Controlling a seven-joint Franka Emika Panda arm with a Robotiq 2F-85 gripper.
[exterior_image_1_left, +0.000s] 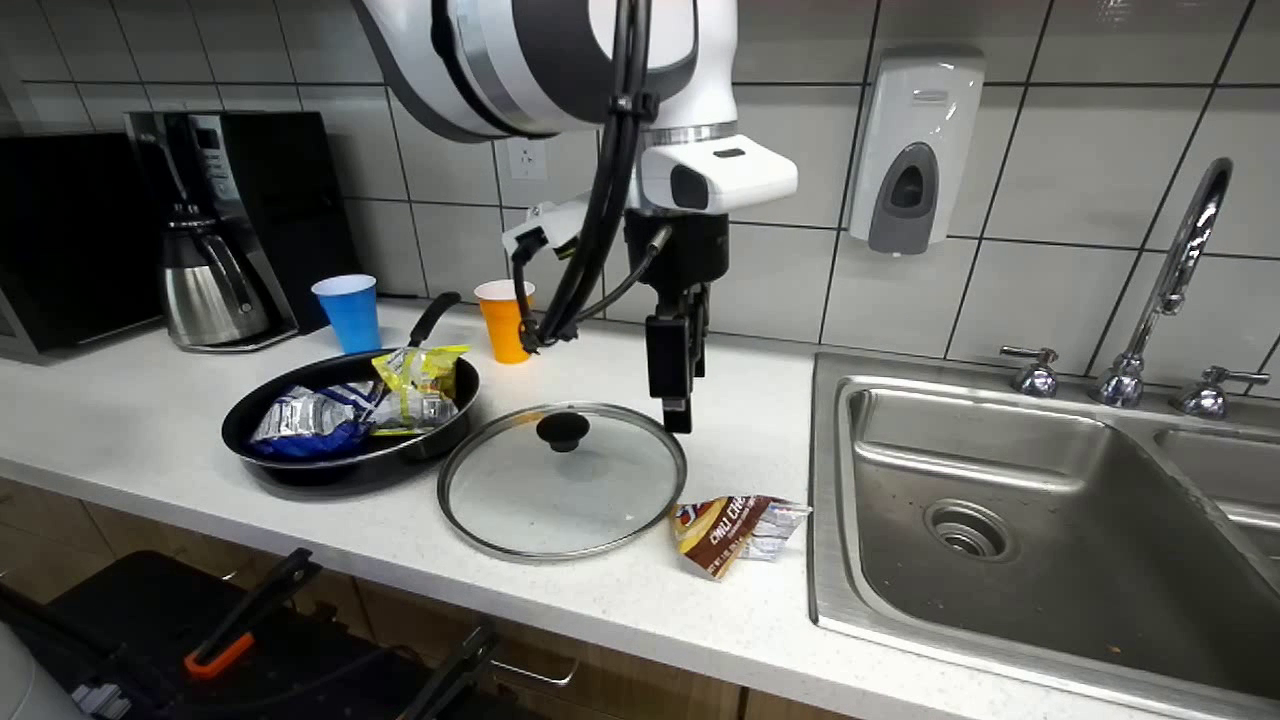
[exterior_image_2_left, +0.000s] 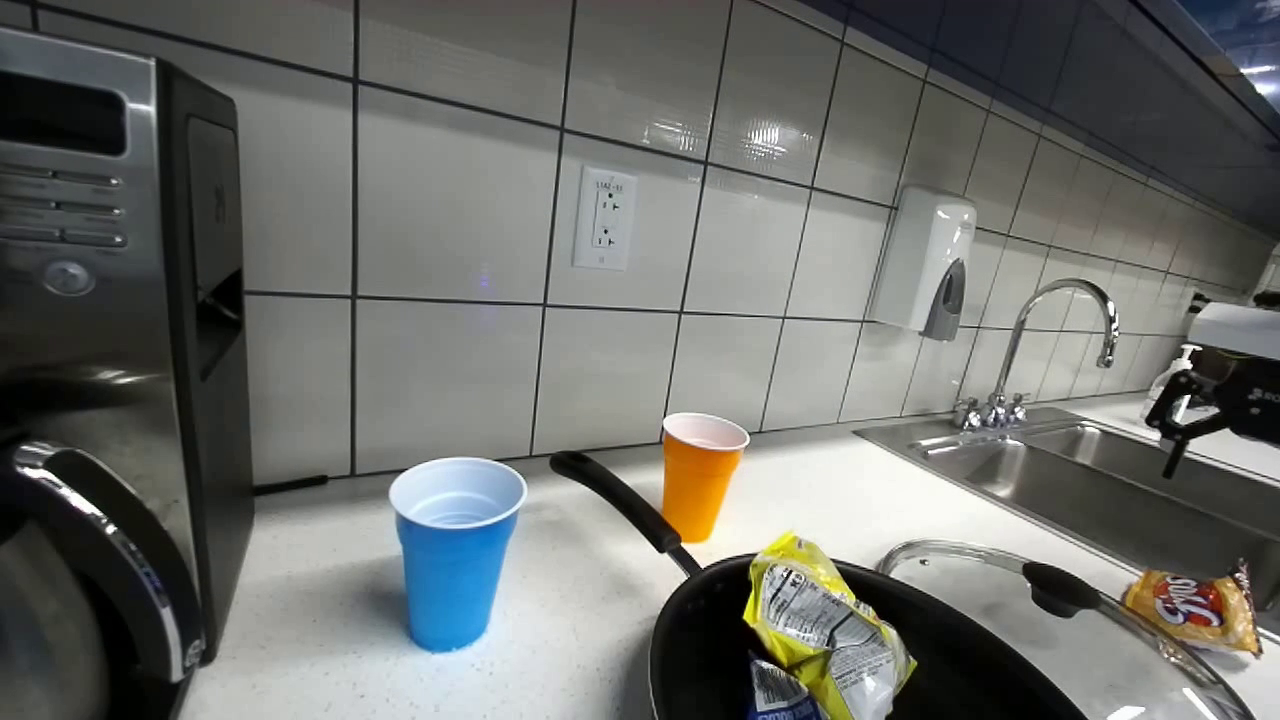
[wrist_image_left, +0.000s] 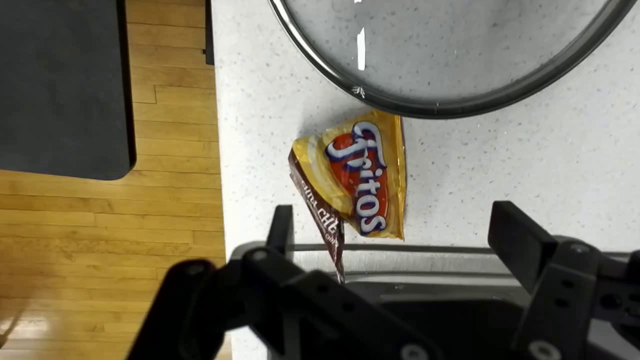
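Observation:
My gripper (wrist_image_left: 395, 227) is open and empty, its two black fingers wide apart. In both exterior views the gripper (exterior_image_1_left: 678, 390) (exterior_image_2_left: 1172, 430) hangs above the counter. The nearest thing is a yellow and brown Fritos bag (wrist_image_left: 367, 175), crumpled, between the lid and the sink; it shows in both exterior views too (exterior_image_1_left: 735, 530) (exterior_image_2_left: 1195, 605). In the wrist view its brown corner reaches over the sink edge between the fingers. A glass lid (exterior_image_1_left: 560, 495) with a black knob lies flat beside it. A black pan (exterior_image_1_left: 360, 468) holds a yellow bag (exterior_image_1_left: 420, 370) and a blue bag (exterior_image_1_left: 315, 420).
A steel sink (exterior_image_1_left: 828, 520) with a faucet (exterior_image_1_left: 1180, 270) is beside the bag. A blue cup (exterior_image_2_left: 455, 570) and an orange cup (exterior_image_2_left: 700, 480) stand behind the pan, by the wall. A coffee maker (exterior_image_1_left: 270, 200) stands at the far end. A soap dispenser (exterior_image_1_left: 920, 150) hangs on the wall.

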